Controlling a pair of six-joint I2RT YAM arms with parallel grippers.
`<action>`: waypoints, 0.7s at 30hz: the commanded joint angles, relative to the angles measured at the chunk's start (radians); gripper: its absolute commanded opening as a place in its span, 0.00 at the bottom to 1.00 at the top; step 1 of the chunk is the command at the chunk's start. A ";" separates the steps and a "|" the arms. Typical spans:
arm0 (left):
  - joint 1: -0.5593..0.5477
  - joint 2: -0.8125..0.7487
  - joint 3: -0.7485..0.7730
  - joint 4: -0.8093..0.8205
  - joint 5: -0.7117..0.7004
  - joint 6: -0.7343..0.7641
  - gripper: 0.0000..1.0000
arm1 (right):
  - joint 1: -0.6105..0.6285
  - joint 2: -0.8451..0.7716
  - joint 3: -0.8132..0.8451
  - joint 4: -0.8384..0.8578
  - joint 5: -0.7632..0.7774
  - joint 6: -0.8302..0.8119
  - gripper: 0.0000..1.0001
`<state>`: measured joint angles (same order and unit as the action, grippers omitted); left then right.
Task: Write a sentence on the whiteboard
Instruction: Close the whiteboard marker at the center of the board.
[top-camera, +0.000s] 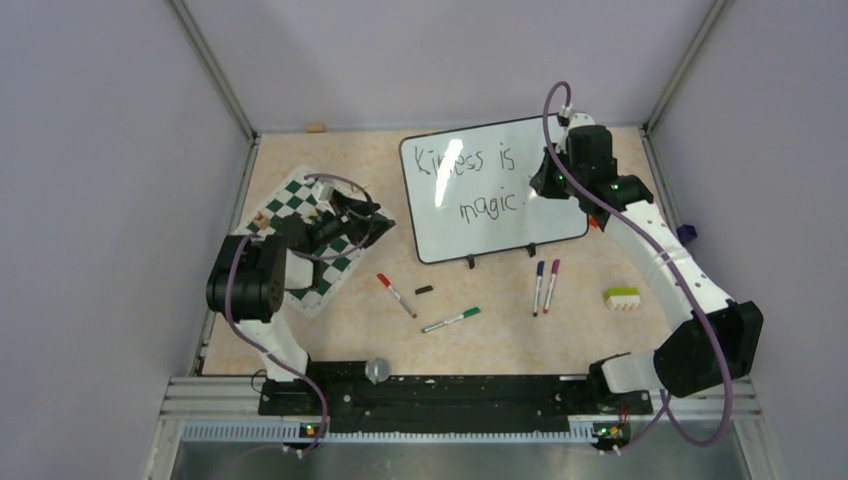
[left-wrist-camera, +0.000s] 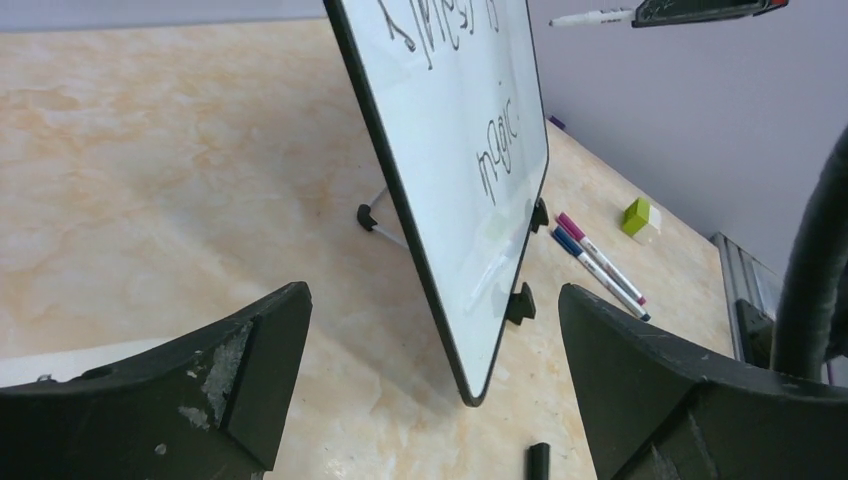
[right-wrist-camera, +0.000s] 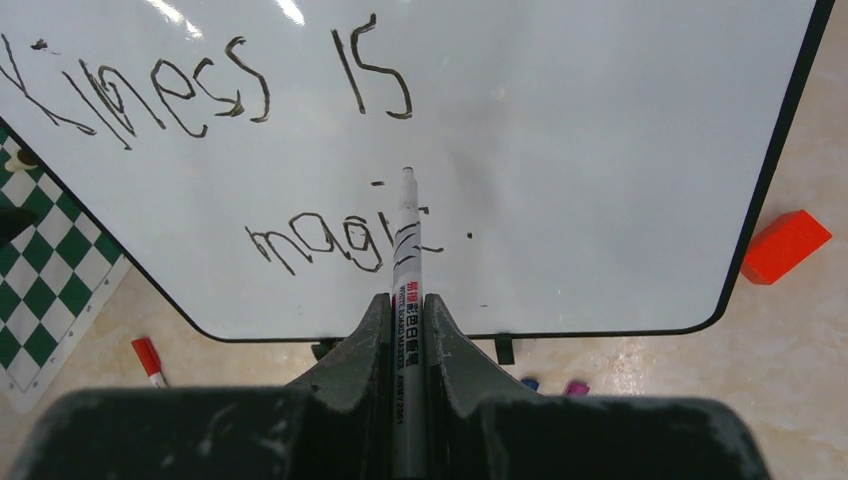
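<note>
Asker: Layout first, please. What is seen, from the largest thing down?

Describer: From above, a beige table (top-camera: 330, 335) is seen, walled on three sides. The whiteboard (top-camera: 480, 225) is stood on its feet at 1 o'clock from the table's middle. The sentence (top-camera: 470, 165) is written on it in black in two lines, read roughly as "Kiness is" over "magic." A green-and-white chess mat (top-camera: 300, 215) is laid at 9 o'clock.

Asker: And the grippers?

Describer: The left gripper (left-wrist-camera: 432, 310) is hung over the mat, fingers spread wide with nothing between them. The right gripper (right-wrist-camera: 405, 305) is pinched on a black marker (right-wrist-camera: 406, 240). Its tip is placed at 2 o'clock of the word "magic"; contact with the board cannot be told.

Asker: Smaller things?

Describer: At 5 o'clock of the board, a blue marker (top-camera: 540, 288) and a purple marker (top-camera: 552, 285) are laid side by side. A red marker (top-camera: 397, 296), a green marker (top-camera: 451, 320) and a black cap (top-camera: 424, 290) are found at 7 o'clock. A green-and-white block (top-camera: 621, 298) is set at 4 o'clock.
</note>
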<state>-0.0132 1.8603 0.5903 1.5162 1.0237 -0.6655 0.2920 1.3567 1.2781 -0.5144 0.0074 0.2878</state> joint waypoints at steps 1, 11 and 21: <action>0.007 -0.230 -0.127 -0.029 -0.151 0.109 0.99 | -0.005 0.011 0.080 0.011 -0.035 -0.006 0.00; 0.033 -0.691 -0.194 -0.597 -0.184 0.265 0.99 | 0.021 0.038 0.129 -0.006 -0.039 -0.011 0.00; 0.050 -0.813 -0.221 -0.746 -0.231 0.302 0.99 | 0.025 -0.007 0.104 -0.039 -0.032 -0.003 0.00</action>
<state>0.0280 1.0859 0.3141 0.9234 0.7803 -0.4324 0.3103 1.3911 1.3575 -0.5438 -0.0246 0.2882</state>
